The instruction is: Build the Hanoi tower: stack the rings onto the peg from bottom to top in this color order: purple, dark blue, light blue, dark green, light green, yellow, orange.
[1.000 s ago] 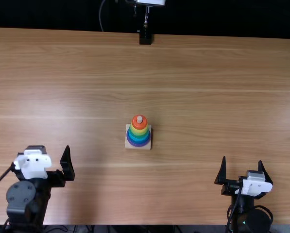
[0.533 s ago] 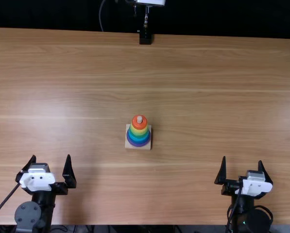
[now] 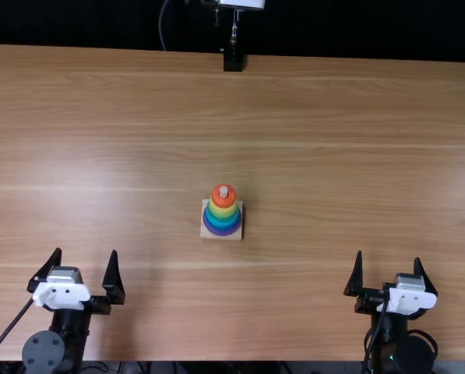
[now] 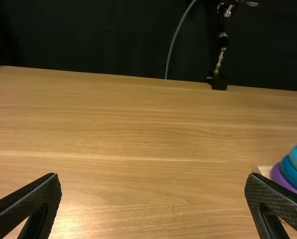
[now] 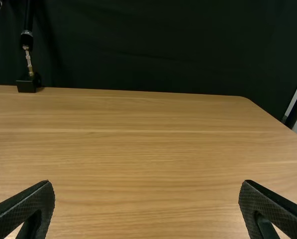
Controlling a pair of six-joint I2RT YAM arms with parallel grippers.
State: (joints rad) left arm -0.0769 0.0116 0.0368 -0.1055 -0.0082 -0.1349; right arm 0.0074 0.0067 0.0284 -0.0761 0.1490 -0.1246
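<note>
The left gripper is open and so is the right gripper, both near the worktop's near edge. Well apart from them, around the middle of the worktop, the ring stack stands upright on a pale square base, running from wide purple through blues, green and yellow to small orange, the peg's rounded tip poking out. The worktop is light brown, streaky wood; beyond hangs a dark curtain. A black stand sits at the far edge, near a thin grey cable.
</note>
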